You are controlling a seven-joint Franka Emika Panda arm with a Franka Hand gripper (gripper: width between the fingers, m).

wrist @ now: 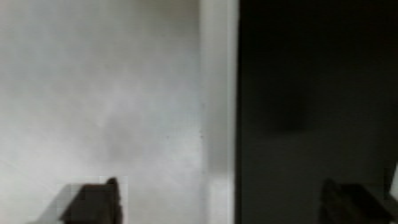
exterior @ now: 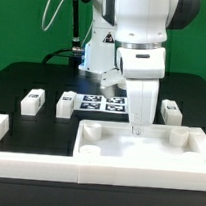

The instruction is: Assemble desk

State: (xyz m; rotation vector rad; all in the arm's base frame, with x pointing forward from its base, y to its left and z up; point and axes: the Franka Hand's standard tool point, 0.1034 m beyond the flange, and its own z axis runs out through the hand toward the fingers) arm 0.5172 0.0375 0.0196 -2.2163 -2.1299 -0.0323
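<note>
Beyond 1 panel [exterior: 158, 147], 3 legs [exterior: 31, 101]

table [exterior: 33, 77]: black, matte, bare patch at the exterior view's left.
backdrop [exterior: 22, 24]: plain green, behind the table.
marker board [exterior: 101, 103]: thin, white, flat on the table at mid-depth; several black-and-white square tags; its far side at the exterior view's right is hidden.
border wall [exterior: 31, 166]: long white segments along the near table edge; short return at the exterior view's left corner.
pole [exterior: 76, 29]: thin, black, upright at the back; detail too small to tell.
</note>
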